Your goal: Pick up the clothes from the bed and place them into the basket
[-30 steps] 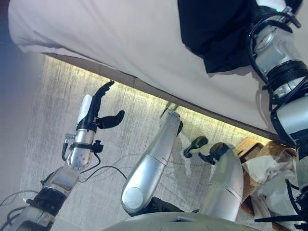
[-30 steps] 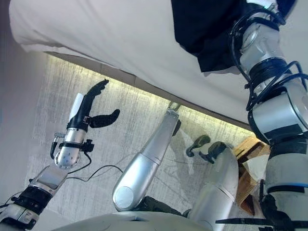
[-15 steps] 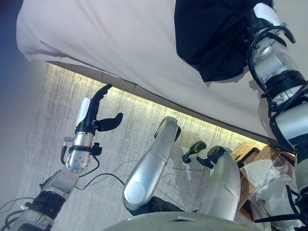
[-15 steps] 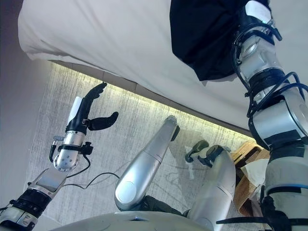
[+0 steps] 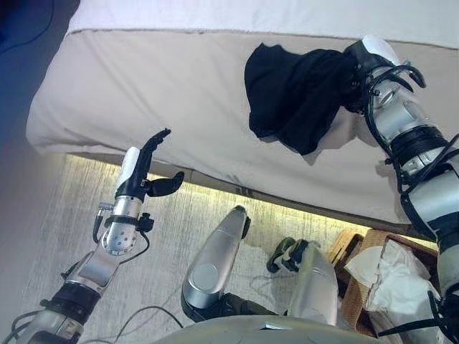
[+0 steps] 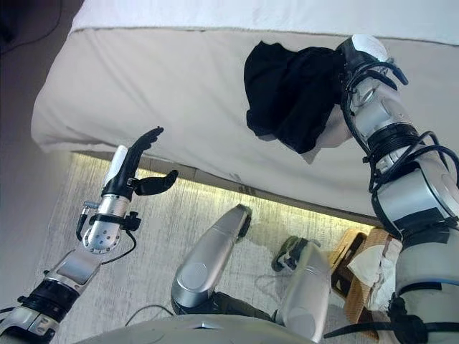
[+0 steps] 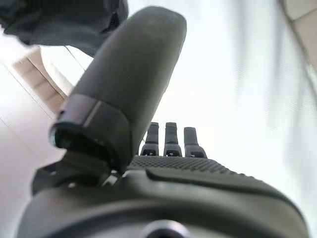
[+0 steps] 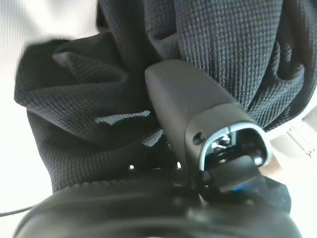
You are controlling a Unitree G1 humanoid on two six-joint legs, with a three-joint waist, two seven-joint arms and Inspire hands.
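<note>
A black garment hangs bunched from my right hand, in front of the beige side of the bed. In the right wrist view the thumb presses into the black knit cloth, which wraps round the curled fingers and hides them. My left hand is held up over the floor, on the left level with the bed's lower edge. It is open, with straight fingers and the thumb standing out, and it holds nothing.
A wicker basket with white cloth in it stands on the floor at the lower right, below the bed's edge. The bed's top with a white sheet runs along the far side.
The whole view has shifted, and more of the bed shows now. The black garment is now held in a bunch in my right hand. My left hand keeps its pose.
</note>
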